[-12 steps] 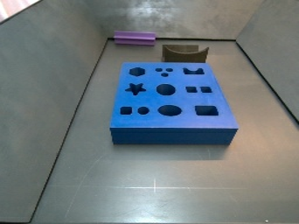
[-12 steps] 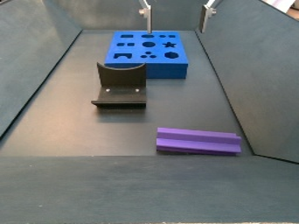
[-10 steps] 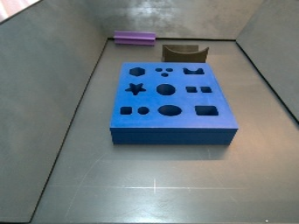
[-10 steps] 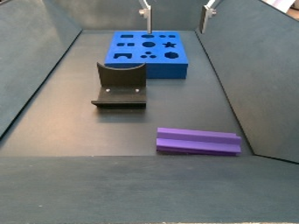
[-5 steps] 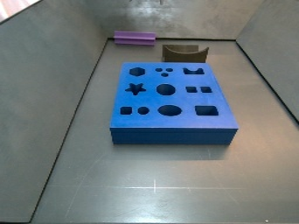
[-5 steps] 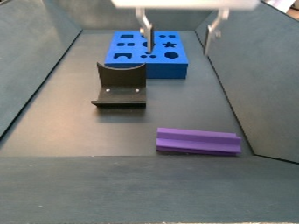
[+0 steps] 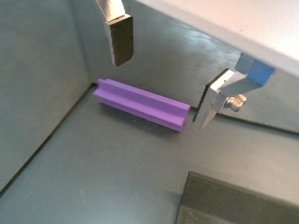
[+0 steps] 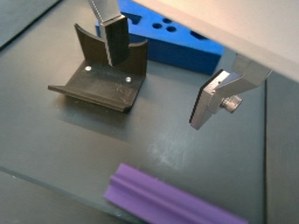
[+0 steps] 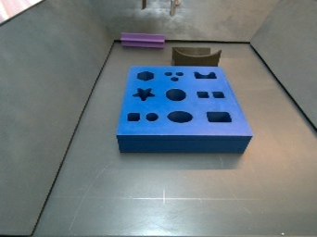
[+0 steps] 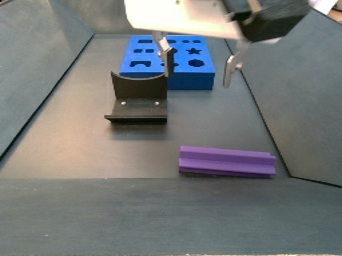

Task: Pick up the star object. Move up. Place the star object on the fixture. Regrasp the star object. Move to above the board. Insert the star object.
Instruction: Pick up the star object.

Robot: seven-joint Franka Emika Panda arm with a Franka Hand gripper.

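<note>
The star object, a long purple peg, lies flat on the floor near a wall in both side views and in both wrist views. The dark fixture stands between the peg and the blue board. My gripper hangs in the air, open and empty, above the floor beside the fixture and short of the peg. Only its tips show at the frame edge in a side view.
Grey walls enclose the floor on all sides. The peg lies close to a side wall. A dark corner of the fixture and a bit of the blue board show in a wrist view.
The gripper has come down from the far end over the board and moved toward the fixture and peg. The peg, fixture and board have not moved.
</note>
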